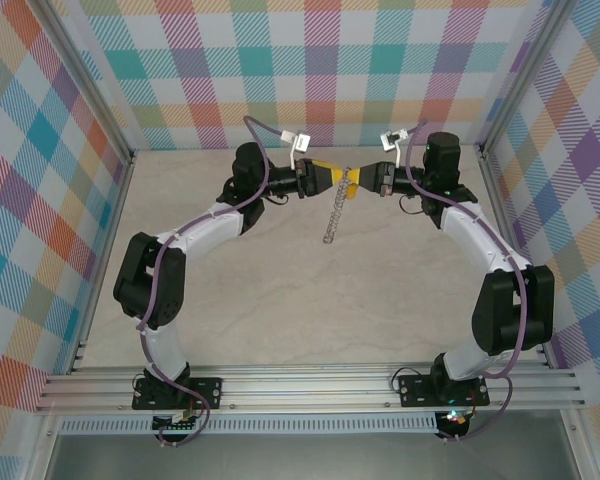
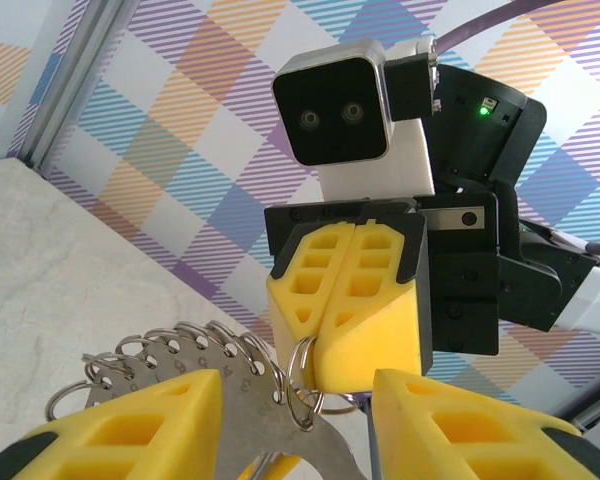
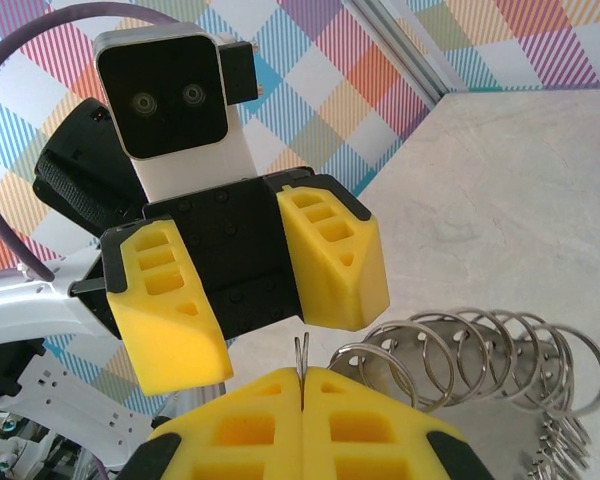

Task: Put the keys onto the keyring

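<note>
Above the far middle of the pale stone-look counter (image 1: 280, 310): left claw (image 1: 336, 180) at left, right claw (image 1: 349, 183) at right, tips nearly meeting. Between them, large silver metal keyring (image 1: 334, 221) with wire loops, hanging down.

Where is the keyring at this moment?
Top view: the keyring hangs over the table's far centre, between the left fingers and the right fingers, which are shut on one wire loop.
</note>
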{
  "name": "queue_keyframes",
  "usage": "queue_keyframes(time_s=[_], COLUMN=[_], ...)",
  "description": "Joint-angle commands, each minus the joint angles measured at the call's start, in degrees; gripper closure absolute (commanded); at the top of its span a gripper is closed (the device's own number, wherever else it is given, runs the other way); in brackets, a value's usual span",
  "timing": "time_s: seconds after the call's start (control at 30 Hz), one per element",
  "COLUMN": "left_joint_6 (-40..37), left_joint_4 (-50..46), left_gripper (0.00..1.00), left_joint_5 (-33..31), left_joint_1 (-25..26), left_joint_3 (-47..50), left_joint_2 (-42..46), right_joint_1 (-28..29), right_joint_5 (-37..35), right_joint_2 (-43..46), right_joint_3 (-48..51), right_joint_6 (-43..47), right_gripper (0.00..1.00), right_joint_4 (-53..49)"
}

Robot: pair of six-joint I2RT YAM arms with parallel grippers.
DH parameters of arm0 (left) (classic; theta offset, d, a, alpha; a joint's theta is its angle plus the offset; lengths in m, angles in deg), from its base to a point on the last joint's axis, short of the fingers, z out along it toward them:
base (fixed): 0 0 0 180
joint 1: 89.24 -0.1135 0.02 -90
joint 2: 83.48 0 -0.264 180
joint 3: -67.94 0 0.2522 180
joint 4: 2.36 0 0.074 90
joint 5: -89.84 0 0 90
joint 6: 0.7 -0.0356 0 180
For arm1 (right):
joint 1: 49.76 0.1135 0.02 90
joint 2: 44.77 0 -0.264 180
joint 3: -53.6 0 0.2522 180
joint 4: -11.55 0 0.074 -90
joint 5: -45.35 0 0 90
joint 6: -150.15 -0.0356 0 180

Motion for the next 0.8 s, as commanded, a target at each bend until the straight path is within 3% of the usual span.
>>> queue_keyframes(time_s=[0.0,0.67,0.77], left_joint_6=[0.9,1.1,1.0], left_joint_4=[3.4,2.9,3.1], left_gripper=[0.57,0.6,0.64], left_joint_5=[1.5,2.0,2.0], left_joint_1=[0.3,1.9,2.1], left_joint_3=[-2.6,-4.5,-4.4], left_joint_2=[-1.0,-2.4,-2.4], right_joint_1=[-0.3,0.0,0.1], right_joint_5=[2.1,2.2,2.2], right_joint_2=[0.2,-0.4,-0.5], right_joint_3=[0.0,0.5,0.7], right_joint_6=[-1.1,-2.9,-2.9], right_gripper=[1.0,1.0,1.0], right_joint_4=[4.1,6.2,6.2])
